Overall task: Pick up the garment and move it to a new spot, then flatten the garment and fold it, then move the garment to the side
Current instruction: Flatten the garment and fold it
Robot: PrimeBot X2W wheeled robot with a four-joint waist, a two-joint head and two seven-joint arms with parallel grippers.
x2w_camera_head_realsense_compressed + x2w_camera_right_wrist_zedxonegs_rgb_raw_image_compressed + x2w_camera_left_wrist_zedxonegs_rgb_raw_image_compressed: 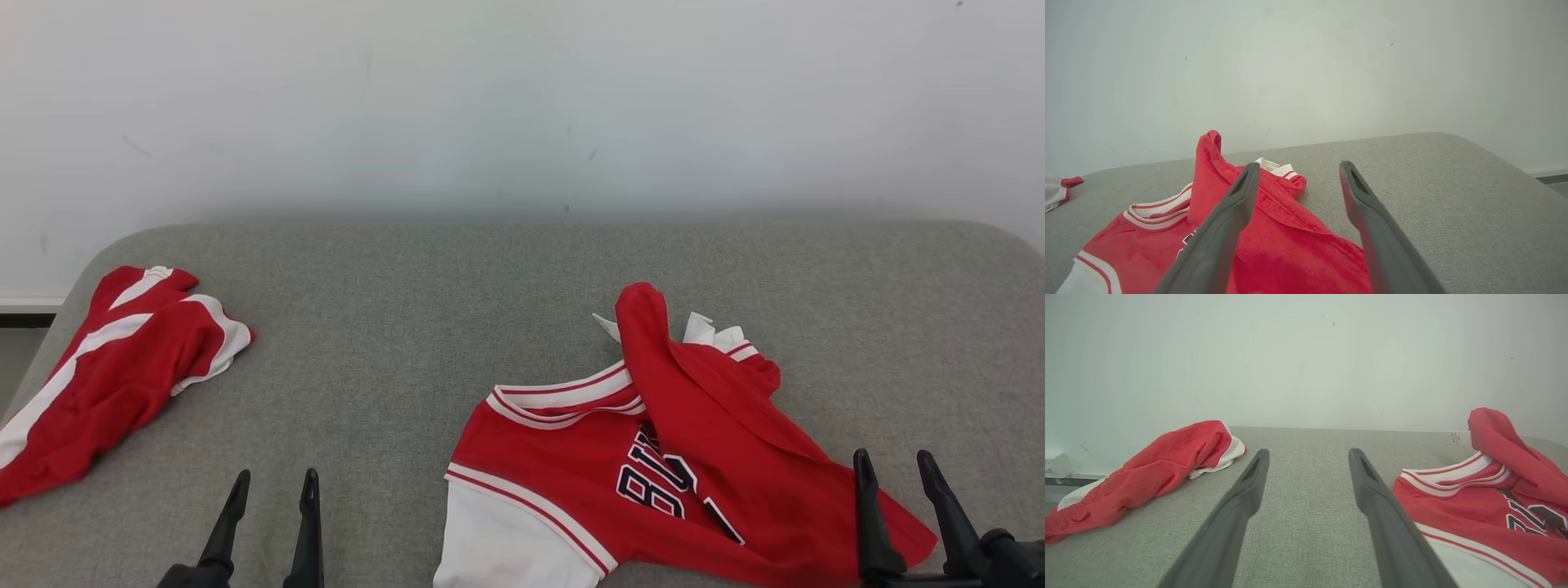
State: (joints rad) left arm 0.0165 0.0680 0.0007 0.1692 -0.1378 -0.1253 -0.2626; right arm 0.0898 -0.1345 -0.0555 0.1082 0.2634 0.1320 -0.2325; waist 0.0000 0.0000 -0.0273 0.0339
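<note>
Down at the near edge of the grey worktop (pixel 408 310), your left claw (pixel 276 475) and right claw (pixel 891 456) both stand wide apart and hold nothing. The red and white jersey (pixel 571 457) lies crumpled between them, nearer the right claw, with one side flopped over its front, and another red garment (pixel 106 367) lies well apart on the left. If you pinch only that flopped top layer, the jersey may bunch up more or slide off the near edge.
</note>
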